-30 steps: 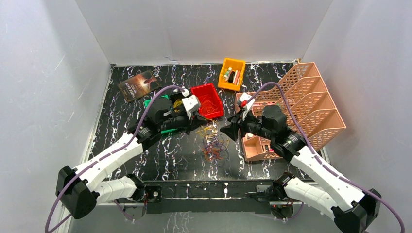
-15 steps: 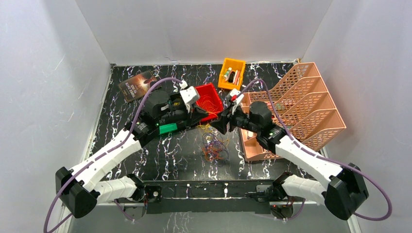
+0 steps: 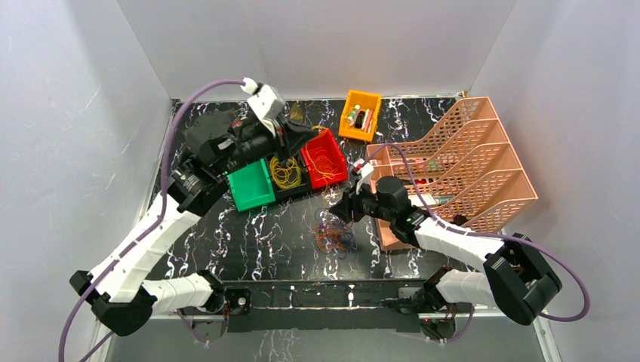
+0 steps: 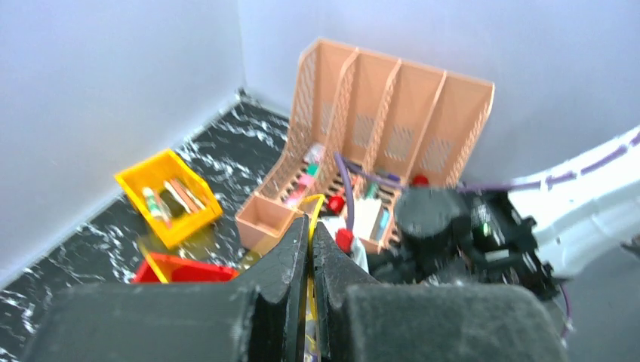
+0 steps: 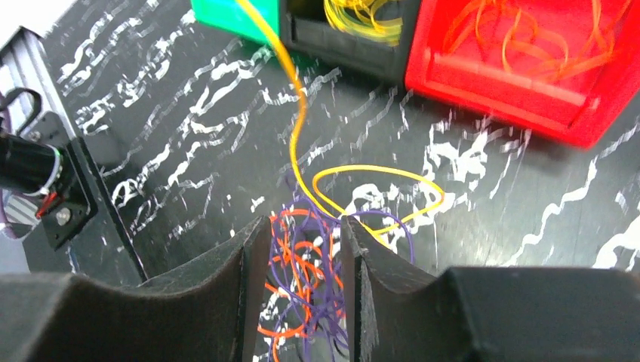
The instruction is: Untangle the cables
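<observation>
My left tool (image 4: pixel 310 226) hangs high over the back left of the black marbled surface (image 3: pixel 226 234), its jaws pinched shut on a single yellow cable (image 5: pixel 302 105). That strand runs down from the tool, past the row of bins, to the surface, where it ends in a wide loop lying at the edge of the heap.

Below the raised arm three small bins stand side by side. The green bin (image 3: pixel 249 188) is on the left. The black bin (image 3: pixel 290 188) in the middle holds loose yellow wires (image 3: pixel 285 172). The red bin (image 3: pixel 337 175) on the right holds orange wires (image 3: pixel 326 162).

Nearer the front, just right of centre, the tangle of cables (image 3: pixel 334 232) lies on the surface, a knot of purple and orange loops. My right tool (image 5: pixel 302 230) is low over its far edge. The jaws stand apart, one on each side of the topmost loops, and I cannot tell whether either finger touches a strand.

Further right, a yellow bin (image 3: pixel 349 124) of small items sits by the back wall. A peach file rack (image 3: pixel 490 143) stands at the right edge of the surface, just beyond my right arm.
</observation>
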Robot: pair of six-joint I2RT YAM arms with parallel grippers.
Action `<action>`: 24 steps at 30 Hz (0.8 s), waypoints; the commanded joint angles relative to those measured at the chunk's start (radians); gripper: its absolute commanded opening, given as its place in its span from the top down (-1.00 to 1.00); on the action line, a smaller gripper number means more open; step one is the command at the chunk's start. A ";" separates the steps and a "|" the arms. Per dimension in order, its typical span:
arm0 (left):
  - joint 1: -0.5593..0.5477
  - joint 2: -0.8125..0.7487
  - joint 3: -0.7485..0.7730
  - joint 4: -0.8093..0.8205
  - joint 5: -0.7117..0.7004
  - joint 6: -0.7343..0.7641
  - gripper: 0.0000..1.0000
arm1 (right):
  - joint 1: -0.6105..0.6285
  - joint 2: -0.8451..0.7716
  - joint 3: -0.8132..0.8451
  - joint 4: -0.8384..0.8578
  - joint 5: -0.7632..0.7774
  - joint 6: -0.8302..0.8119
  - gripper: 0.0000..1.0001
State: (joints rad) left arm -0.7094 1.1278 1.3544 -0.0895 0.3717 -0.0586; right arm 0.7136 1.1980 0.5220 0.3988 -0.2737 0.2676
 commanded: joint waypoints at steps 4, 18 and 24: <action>-0.002 0.041 0.208 -0.067 -0.121 -0.009 1.00 | 0.010 -0.071 -0.125 0.002 0.097 0.087 0.07; -0.002 0.209 0.624 -0.211 -0.237 0.107 1.00 | 0.010 -0.239 -0.211 -0.208 0.220 0.160 0.16; -0.002 0.279 0.757 -0.248 -0.230 0.141 1.00 | 0.009 -0.316 -0.211 -0.216 0.211 0.148 -0.07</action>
State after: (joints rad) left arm -0.7094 1.3926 2.0480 -0.3069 0.1555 0.0471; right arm 0.7204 0.9512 0.3019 0.1822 -0.0818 0.4179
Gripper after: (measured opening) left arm 0.013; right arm 0.493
